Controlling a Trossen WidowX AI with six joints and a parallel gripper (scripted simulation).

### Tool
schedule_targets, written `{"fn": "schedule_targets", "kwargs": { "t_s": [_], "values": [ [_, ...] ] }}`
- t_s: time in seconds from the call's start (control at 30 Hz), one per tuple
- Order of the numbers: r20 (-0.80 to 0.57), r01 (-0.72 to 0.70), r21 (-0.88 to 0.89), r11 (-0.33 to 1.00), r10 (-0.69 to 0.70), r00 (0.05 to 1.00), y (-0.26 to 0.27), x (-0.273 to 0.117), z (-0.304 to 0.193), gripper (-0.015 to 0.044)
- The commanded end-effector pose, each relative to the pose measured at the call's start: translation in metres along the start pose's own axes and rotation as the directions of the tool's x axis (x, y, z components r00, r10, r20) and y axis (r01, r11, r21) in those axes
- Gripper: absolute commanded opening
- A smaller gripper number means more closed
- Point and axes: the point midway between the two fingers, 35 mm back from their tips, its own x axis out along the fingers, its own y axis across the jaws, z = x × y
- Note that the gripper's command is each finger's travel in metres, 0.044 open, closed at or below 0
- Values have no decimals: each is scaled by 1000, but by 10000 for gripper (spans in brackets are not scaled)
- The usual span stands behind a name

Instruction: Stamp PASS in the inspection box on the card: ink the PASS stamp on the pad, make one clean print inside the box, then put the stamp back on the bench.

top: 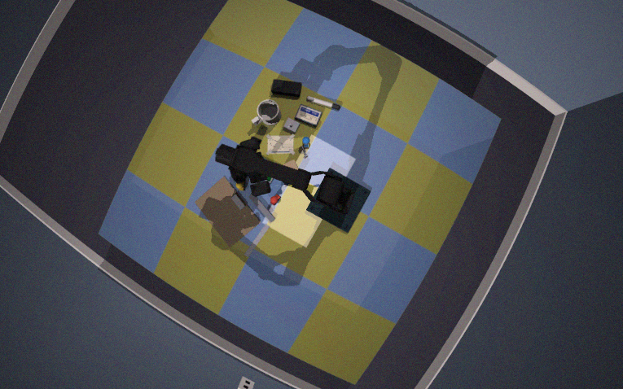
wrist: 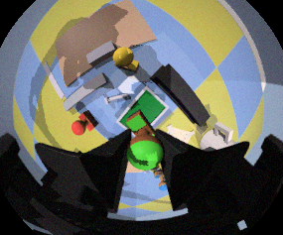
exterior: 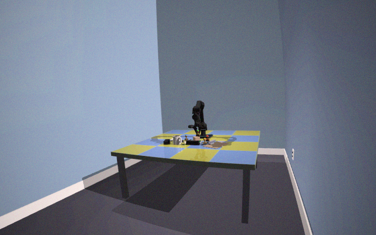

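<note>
Fingers grip the green-knobbed stamp (wrist: pixel 145 152) near the green ink pad (wrist: pixel 155 104), with the mug (top: pixel 268 112) (exterior: pixel 177 140) (wrist: pixel 214 139) upright on the worktop (top: pixel 376 299) (exterior: pixel 196 156) (wrist: pixel 21 95)

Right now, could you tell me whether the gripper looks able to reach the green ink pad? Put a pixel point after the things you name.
Probably yes: the gripper (wrist: pixel 142 133), shut on the green-knobbed stamp (wrist: pixel 145 154), is close to the green rectangular ink pad (wrist: pixel 154 106), with nothing apparent between.
</note>
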Motion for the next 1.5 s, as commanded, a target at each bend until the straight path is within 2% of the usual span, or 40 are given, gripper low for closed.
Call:
{"fn": "schedule_targets", "kwargs": {
  "t_s": [0.0, 1.47],
  "values": [
    [-9, 0, -3, 1000, 0, 1000, -1, 5, -1, 0],
    [-9, -1, -1, 1000, 1, 1000, -2, 34, 0, 0]
  ]
}}
